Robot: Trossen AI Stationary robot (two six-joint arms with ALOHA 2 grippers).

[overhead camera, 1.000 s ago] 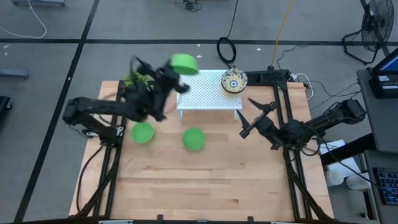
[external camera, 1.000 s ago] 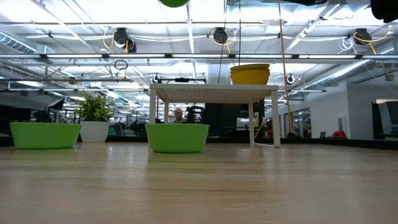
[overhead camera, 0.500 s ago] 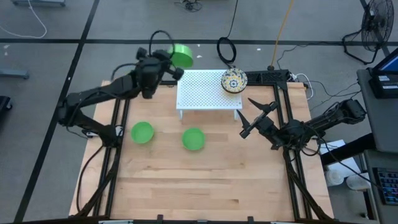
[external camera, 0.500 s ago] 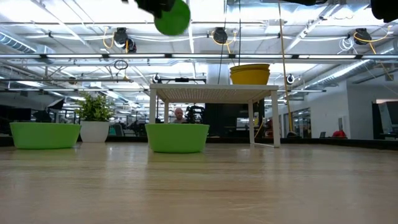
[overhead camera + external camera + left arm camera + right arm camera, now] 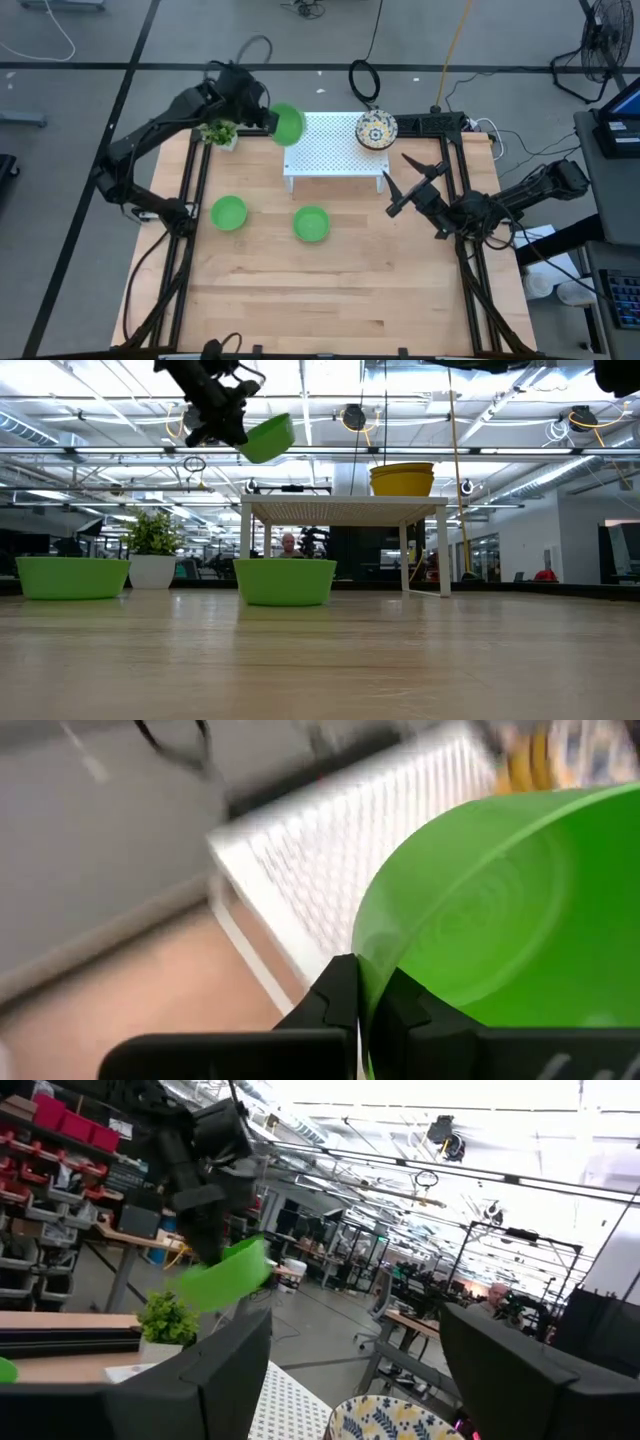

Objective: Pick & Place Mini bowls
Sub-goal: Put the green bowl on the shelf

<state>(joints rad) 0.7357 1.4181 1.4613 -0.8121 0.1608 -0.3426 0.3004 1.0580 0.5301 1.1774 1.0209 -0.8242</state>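
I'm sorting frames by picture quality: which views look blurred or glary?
Left wrist view: the white rack is motion-smeared, while the green bowl pinched in the left gripper stays sharper. Right wrist view: that bowl is smeared. Low view: bright ceiling glare, foreground table soft.

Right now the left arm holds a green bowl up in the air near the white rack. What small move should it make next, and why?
Probably carry the green bowl a little further over the white rack and level it before lowering. The left tool pinches its rim, and the bowl hangs tilted above the rack's edge, not over its top. The yellow bowl sits at the rack's far corner, so the near part looks free.
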